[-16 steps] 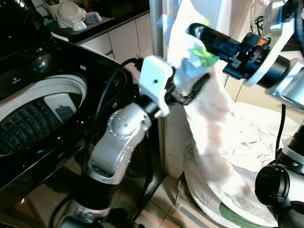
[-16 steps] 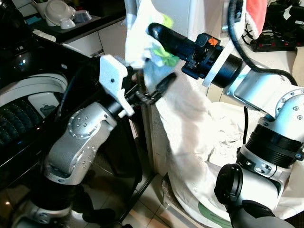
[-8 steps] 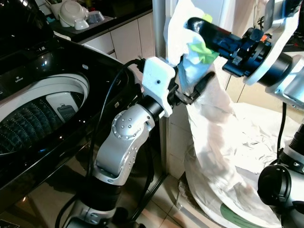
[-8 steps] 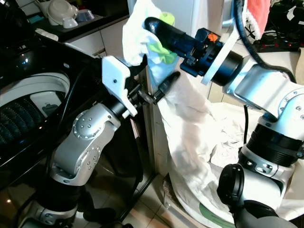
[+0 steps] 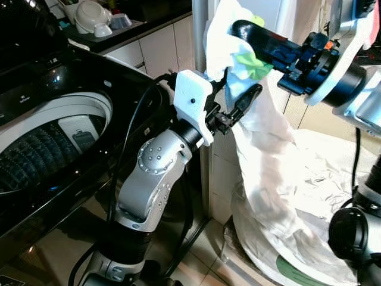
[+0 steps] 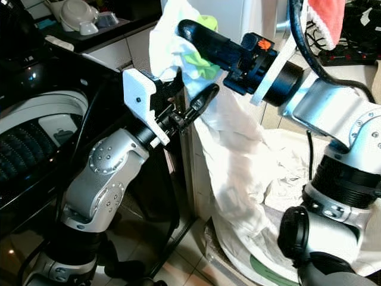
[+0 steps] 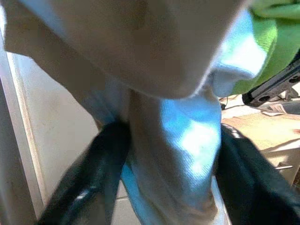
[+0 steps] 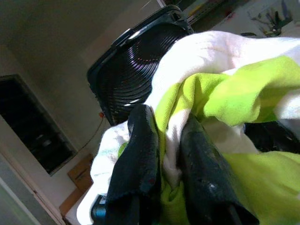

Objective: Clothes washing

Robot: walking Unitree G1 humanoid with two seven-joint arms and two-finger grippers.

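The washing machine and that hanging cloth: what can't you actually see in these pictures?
- Washing machine: the head views' left edge cuts off its drum, so whether clothes lie inside is hidden.
- White cloth: its lower end runs past the bottom edge, behind the robot's right arm.
- Right pincer: cloth bunches over its fingers, hiding how much they hold.
- Left pincer: the left wrist view is blurred; fingers flank the cloth, contact unclear.

White cabinets (image 5: 159, 49) under a dark counter (image 5: 119, 33) holding dishes (image 5: 90, 16); glossy tiled floor (image 5: 47, 253).
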